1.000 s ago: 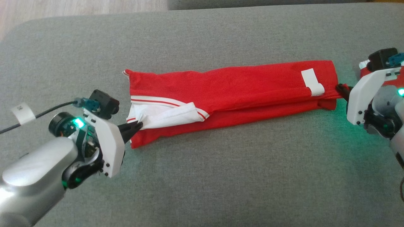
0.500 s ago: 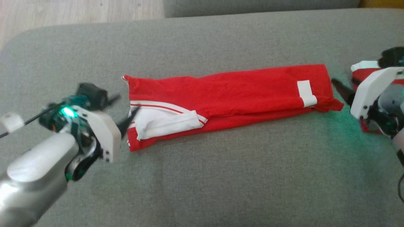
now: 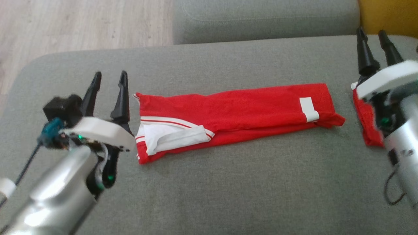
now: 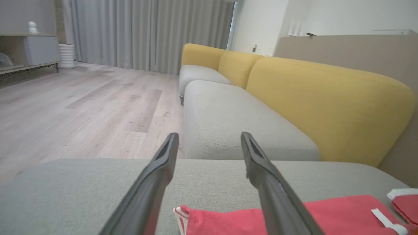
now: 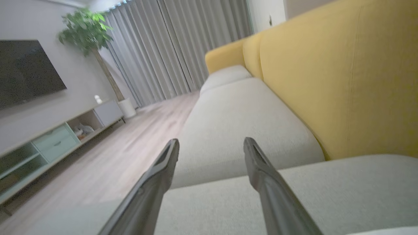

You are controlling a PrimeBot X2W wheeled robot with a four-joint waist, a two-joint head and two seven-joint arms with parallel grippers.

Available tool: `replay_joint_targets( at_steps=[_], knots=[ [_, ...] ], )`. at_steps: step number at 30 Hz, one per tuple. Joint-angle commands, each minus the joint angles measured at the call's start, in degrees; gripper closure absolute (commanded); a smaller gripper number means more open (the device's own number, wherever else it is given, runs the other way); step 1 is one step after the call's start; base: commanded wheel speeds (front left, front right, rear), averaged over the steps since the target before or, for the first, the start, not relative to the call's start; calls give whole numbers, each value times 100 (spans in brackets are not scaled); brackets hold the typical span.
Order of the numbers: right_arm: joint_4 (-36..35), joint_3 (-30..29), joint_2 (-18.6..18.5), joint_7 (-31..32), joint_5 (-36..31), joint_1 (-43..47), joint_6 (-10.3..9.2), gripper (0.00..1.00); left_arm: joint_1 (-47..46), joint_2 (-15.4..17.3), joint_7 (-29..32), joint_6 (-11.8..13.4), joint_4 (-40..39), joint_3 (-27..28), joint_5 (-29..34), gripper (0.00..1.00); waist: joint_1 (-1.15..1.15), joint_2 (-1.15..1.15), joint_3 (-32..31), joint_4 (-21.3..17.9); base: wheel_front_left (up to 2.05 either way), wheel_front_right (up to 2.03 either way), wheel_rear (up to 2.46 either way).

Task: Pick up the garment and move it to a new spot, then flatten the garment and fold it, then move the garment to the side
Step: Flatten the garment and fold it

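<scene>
The garment [image 3: 228, 114] is red with white trim, folded into a long narrow strip across the grey seat cushion [image 3: 209, 189]. A white lining patch shows at its left end and a white tag [image 3: 308, 108] near its right end. My left gripper [image 3: 109, 80] stands open just left of the garment's left end, fingers pointing away from me, holding nothing. My right gripper [image 3: 372, 36] is open too, raised past the garment's right end with empty fingers. In the left wrist view the garment [image 4: 326, 215] lies low between and right of the open left gripper [image 4: 209, 138].
A second red folded piece [image 3: 367, 120] lies at the right edge, partly behind my right forearm. Beyond the cushion are another grey seat [image 3: 261, 19], yellow backrests [image 4: 320, 98] and wooden floor [image 3: 81, 26]. A TV unit [image 5: 49, 140] stands across the room.
Both grippers let go of the garment's ends, opened, and swung up to point away from me. The garment now lies free. The head camera tilted up, showing more floor and sofa.
</scene>
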Motion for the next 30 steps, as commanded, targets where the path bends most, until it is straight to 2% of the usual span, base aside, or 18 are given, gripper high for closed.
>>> replay_joint_targets(
  at_steps=[1, 5, 8, 12, 13, 14, 17, 21, 26, 30],
  knots=[
    [-153, -83, 154, -314, -192, 129, -4, 0, -127, 80, -89, 100, -177, 452, 74, 0, 1, 0, -68, 41, 0, 0, 0],
    [-368, -714, 649, -666, -714, 553, -4, 0, 434, -244, -108, 271, -402, 1116, 625, 0, 1, 0, -150, 87, 0, 0, 0],
    [-666, -1115, 896, -688, -1169, 875, -4, 0, 801, -463, -109, 255, -488, 1433, 904, 0, 1, 0, -164, 113, 0, 0, 0],
    [-1504, -1967, 1550, -692, -2132, 1812, -4, 0, 1447, -847, -110, 31, -493, 1820, 1507, 0, 1, 0, -156, 162, 0, 0, 0],
    [-1803, -2166, 1767, -693, -2492, 2261, -4, 0, 1741, -1032, -110, -121, -409, 1987, 1673, 0, 1, 0, -153, 170, 0, 0, 0],
    [-1915, -2230, 1830, -693, -2617, 2454, -4, 0, 1858, -1110, -111, -196, -379, 2070, 1776, 0, 1, 0, -147, 174, 0, 0, 0],
    [-2147, -2297, 1905, -694, -2797, 2878, -4, 0, 2130, -1329, -111, -438, -337, 2304, 2084, 0, 1, 0, -119, 180, 0, 0, 0],
    [-2306, -2128, 1913, -694, -2613, 3107, -4, 0, 2306, -1579, -111, -684, -289, 2691, 2382, 0, 1, 0, -39, 182, 0, 0, 0],
    [-2321, -2211, 1914, -694, -2733, 2973, -4, 0, 2256, -1797, -111, -977, -207, 2941, 2725, 0, 1, 0, 168, 223, 0, 0, 0],
    [-2032, -2617, 1914, -695, -2905, 2598, -4, 0, 2132, -1935, -111, -1153, -156, 3061, 2934, 0, 1, 0, 423, 282, 0, 0, 0]
  ],
)
